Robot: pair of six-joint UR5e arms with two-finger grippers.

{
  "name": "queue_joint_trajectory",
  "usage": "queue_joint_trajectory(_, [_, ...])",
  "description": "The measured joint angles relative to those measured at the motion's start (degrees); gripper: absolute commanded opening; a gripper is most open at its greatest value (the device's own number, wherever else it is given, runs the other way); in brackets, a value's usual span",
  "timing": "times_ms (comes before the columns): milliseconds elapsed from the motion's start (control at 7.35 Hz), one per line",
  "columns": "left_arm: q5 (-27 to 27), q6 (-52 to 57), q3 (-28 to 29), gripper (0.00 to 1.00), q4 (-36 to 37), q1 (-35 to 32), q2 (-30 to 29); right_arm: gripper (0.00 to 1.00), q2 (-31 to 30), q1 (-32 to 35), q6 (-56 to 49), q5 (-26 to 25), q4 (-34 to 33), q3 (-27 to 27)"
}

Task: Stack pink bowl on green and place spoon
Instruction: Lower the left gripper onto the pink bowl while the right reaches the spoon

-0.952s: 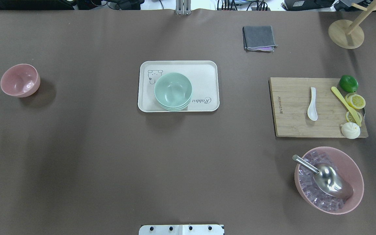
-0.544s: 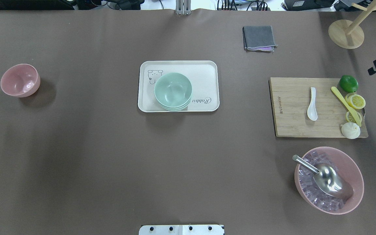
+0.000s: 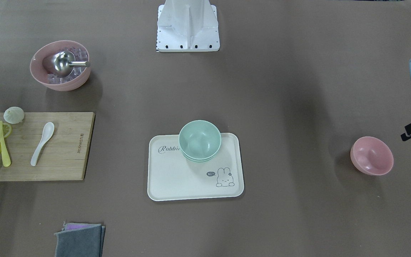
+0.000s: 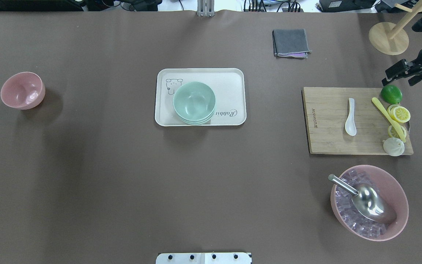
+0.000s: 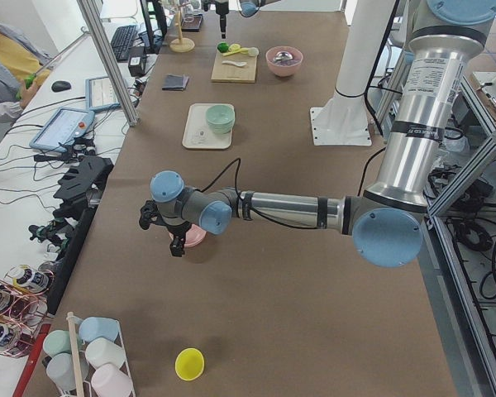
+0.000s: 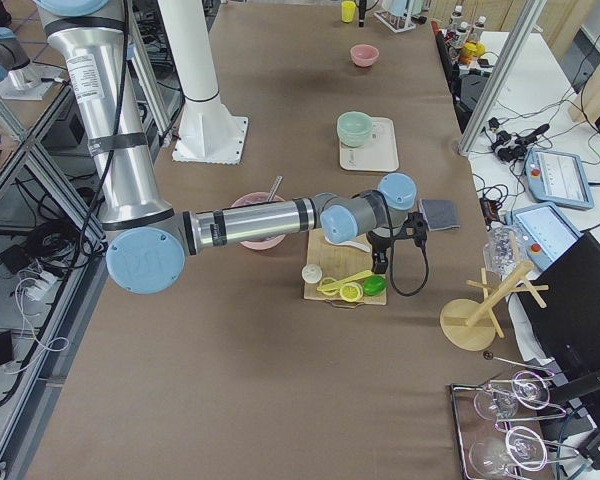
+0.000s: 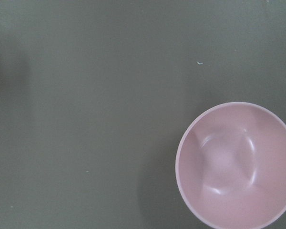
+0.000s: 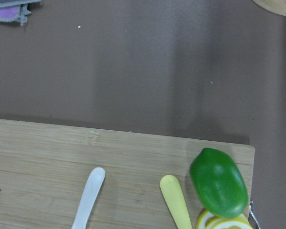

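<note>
The small pink bowl (image 4: pixel 22 90) stands upright on the table at the far left and fills the lower right of the left wrist view (image 7: pixel 236 164). The mint green bowls (image 4: pixel 194 102) sit nested on a cream tray (image 4: pixel 229 84) at the centre. The white spoon (image 4: pixel 350 116) lies on a wooden cutting board (image 4: pixel 328 121) at the right. My left gripper (image 5: pixel 175 246) hangs just beside the pink bowl, above the table. My right gripper (image 6: pixel 380 265) hangs over the board's far right corner near a lime (image 8: pixel 218 181). Both grippers are open.
On the board lie a yellow knife (image 4: pixel 387 117), lemon slices (image 4: pixel 399 113) and a white bun (image 4: pixel 393 146). A larger pink bowl (image 4: pixel 401 194) with ice cubes and a metal scoop stands in front of it. A grey cloth (image 4: pixel 291 43) and a wooden rack base (image 4: pixel 388 38) lie at the back.
The right arm has come further in from the right edge toward the board's far corner. A part of the left arm now shows at the left edge near the pink bowl. No object moved.
</note>
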Motion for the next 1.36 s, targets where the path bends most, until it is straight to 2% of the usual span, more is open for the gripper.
queue_joint_trajectory(272, [1.8, -1.9, 2.4, 0.95, -1.9, 3.0, -1.1, 1.00, 0.6, -2.0, 0.9, -0.5, 0.4, 0.1])
queue_joint_trajectory(544, [2.6, -2.3, 5.0, 0.88, -4.0, 4.3, -1.5, 1.00, 1.0, -4.0, 1.0, -0.8, 2.4, 0.0])
queue_joint_trajectory(680, [2.7, -2.3, 6.1, 0.78, -4.3, 5.0, -1.9, 1.00, 1.0, -4.5, 1.0, -1.2, 3.0, -0.1])
queue_joint_trajectory(952, [2.8, -2.4, 7.5, 0.00, -4.4, 6.1, -2.8, 1.00, 1.0, -4.9, 1.0, -1.4, 3.7, 0.0])
queue_joint_trajectory(1360, [2.4, -3.1, 7.7, 0.00, -4.4, 6.3, -3.5, 1.00, 1.0, -4.9, 1.9, -1.5, 3.8, 0.2])
